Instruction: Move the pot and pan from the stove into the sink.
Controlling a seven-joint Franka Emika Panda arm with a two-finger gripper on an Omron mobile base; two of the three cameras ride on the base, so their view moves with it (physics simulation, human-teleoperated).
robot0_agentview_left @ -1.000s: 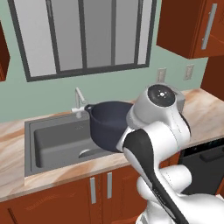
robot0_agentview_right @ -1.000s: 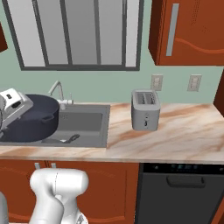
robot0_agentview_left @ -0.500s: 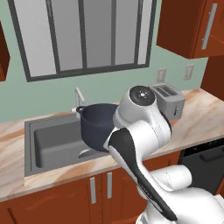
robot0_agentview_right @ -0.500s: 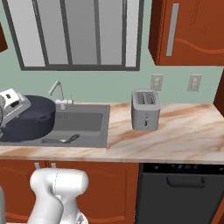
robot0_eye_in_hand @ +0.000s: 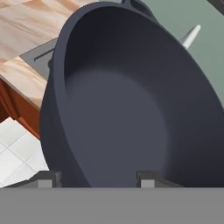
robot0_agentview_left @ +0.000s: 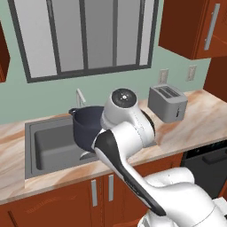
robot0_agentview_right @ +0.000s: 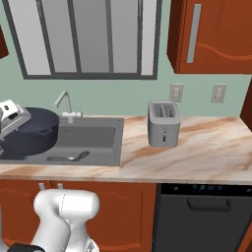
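From the left base view we see the pot [robot0_agentview_left: 88, 126] carried over the sink [robot0_agentview_left: 42, 148], the arm hiding its near side, presumably so it can be lowered into the basin; from the right base view it hangs by the faucet [robot0_agentview_right: 65, 102], with a toaster [robot0_agentview_right: 164, 123] further along the marbled counter [robot0_agentview_right: 197, 157] under a window. In the hand view the gripper [robot0_eye_in_hand: 98, 180] has its fingers part-open, astride the pot's near wall and apparently holding it.

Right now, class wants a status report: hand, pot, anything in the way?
Hand gripping pot at its rim. Pot held over the sink. Faucet close behind; utensil lying in the basin.
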